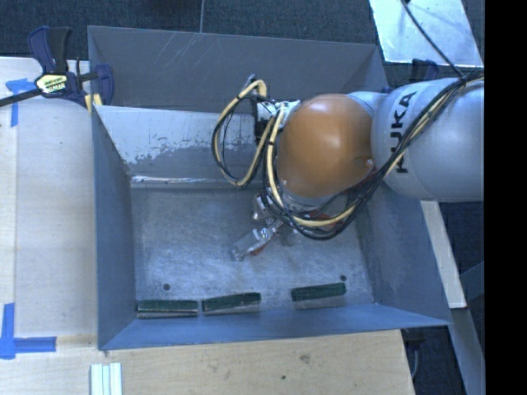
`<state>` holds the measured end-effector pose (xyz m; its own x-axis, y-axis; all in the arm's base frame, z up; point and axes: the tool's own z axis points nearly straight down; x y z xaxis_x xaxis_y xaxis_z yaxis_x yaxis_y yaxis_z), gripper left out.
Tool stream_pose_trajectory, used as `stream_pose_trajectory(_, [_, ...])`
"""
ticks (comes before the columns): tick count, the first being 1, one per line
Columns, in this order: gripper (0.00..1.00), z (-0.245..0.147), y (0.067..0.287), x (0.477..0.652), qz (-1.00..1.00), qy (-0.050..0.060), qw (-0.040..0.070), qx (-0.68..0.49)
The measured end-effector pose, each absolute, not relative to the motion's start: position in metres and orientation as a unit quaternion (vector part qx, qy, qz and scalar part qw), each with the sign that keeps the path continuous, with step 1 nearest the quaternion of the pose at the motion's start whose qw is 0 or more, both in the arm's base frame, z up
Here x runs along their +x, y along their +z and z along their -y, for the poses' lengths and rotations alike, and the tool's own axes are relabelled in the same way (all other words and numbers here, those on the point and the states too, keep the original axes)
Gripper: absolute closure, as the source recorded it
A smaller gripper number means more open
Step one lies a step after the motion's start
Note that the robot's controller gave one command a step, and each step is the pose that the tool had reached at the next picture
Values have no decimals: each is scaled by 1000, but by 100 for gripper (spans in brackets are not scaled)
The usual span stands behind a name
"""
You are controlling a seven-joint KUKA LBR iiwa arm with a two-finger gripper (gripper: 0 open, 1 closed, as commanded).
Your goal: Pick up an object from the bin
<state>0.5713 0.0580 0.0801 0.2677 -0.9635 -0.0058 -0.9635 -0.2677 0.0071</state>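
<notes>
The gripper [251,245] hangs mid-bin [111,220]; I cannot tell its jaws' state. The green bar [231,303] by the bin's front wall looks stiff, light and flat: pinch across its width.

"KUKA" on the arm [424,138]

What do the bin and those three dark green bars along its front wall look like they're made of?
Bin: grey metal, matte, with pale scuff marks on its floor and back wall. Bars: unclear, perhaps plastic or rubber; they look dull, flat and straight-edged.
</notes>
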Motion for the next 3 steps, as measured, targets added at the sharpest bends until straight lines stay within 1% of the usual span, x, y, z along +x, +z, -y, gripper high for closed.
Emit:
stream_pose_trajectory(1, [0, -21, 136, 614, 467, 2, -1, 884])
stream_pose_trajectory(2, [0, -4, 217, 601, 303, 1, -1, 953])
stream_pose_trajectory(3, [0, -5, 75, 616, 299, -5, 0, 954])
